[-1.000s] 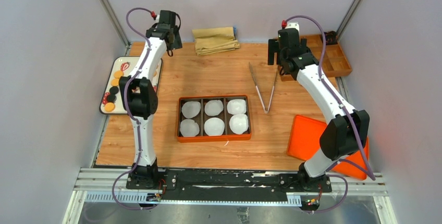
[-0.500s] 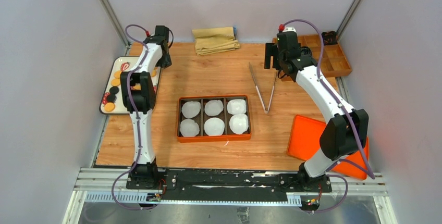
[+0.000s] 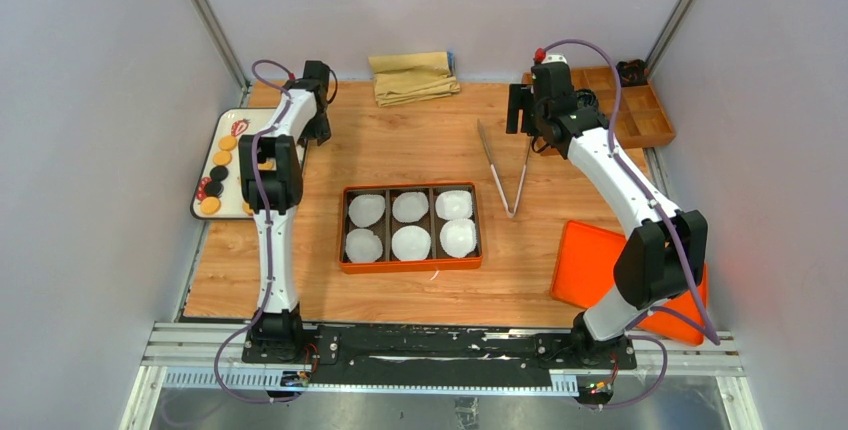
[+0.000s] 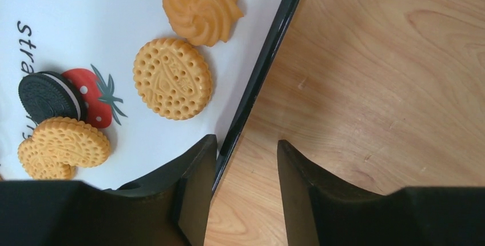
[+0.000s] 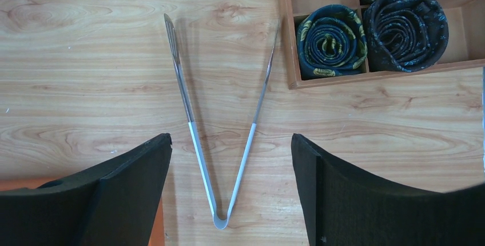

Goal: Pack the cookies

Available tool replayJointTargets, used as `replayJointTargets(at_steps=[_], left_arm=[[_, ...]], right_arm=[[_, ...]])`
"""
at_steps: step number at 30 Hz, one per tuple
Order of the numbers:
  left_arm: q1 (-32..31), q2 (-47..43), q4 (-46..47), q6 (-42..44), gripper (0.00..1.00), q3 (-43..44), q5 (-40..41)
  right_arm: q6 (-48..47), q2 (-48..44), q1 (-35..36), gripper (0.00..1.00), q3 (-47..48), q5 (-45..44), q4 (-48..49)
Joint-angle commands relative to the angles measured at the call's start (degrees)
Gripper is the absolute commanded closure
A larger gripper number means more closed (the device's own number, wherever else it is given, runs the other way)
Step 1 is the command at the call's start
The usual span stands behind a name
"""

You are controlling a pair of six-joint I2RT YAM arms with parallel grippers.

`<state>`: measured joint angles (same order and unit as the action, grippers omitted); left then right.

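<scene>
The cookies (image 3: 210, 205) lie on a white tray with a black rim (image 3: 200, 212) at the table's left edge. In the left wrist view a round dotted cookie (image 4: 172, 78), a swirl cookie (image 4: 201, 6) and a black sandwich cookie (image 4: 48, 95) lie near the tray's rim (image 4: 269, 57). My left gripper (image 4: 246, 143) is open and straddles that rim, one finger over the tray and one over the wood. It sits at the tray's right side (image 3: 316, 133). My right gripper (image 5: 230, 138) is open above metal tongs (image 5: 196, 146) and holds nothing.
An orange box (image 3: 410, 265) with several white paper cups stands mid-table. The tongs (image 3: 508, 165) lie to its right. A wooden organiser (image 3: 640, 110) with rolled dark cloths (image 5: 332, 40) is at the back right. A folded tan cloth (image 3: 413, 77) lies at the back, and an orange lid (image 3: 590, 260) at the right.
My left gripper has come nearer along the tray's right edge and its jaws have narrowed. The right gripper has shifted slightly left over the tongs and narrowed a little.
</scene>
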<state>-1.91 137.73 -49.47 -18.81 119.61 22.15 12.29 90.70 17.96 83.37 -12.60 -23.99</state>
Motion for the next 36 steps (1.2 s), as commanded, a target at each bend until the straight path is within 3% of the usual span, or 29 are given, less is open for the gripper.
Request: replayJointTargets(at_steps=[1,11,16,21,28,36], left_arm=[[0.03,1.74,-0.61,-0.02,0.52,0.83,-3.0],[-0.01,3.63,-2.1,0.2,0.53,1.34,-2.55],[0.08,4.41,-4.19,0.77,0.79,2.55,-1.34],[0.09,3.57,-4.21,0.31,1.0,1.5,-5.25],[-2.93,1.86,-4.14,1.36,1.0,2.41,-9.81],[-11.7,2.5,-4.11,3.16,1.0,7.86,-17.49]], right_arm=[[0.54,-1.9,-0.29,0.19,-0.91,0.17,0.0],[0.82,-1.29,-0.29,0.19,-0.76,0.25,0.0],[1.37,-0.62,-0.29,0.2,-0.67,0.98,0.02],[1.67,-0.49,-0.31,0.2,-0.91,1.6,-0.01],[2.26,-0.87,-0.29,0.2,-1.22,1.68,0.08],[1.97,-2.37,-0.29,0.21,-2.38,0.82,0.08]])
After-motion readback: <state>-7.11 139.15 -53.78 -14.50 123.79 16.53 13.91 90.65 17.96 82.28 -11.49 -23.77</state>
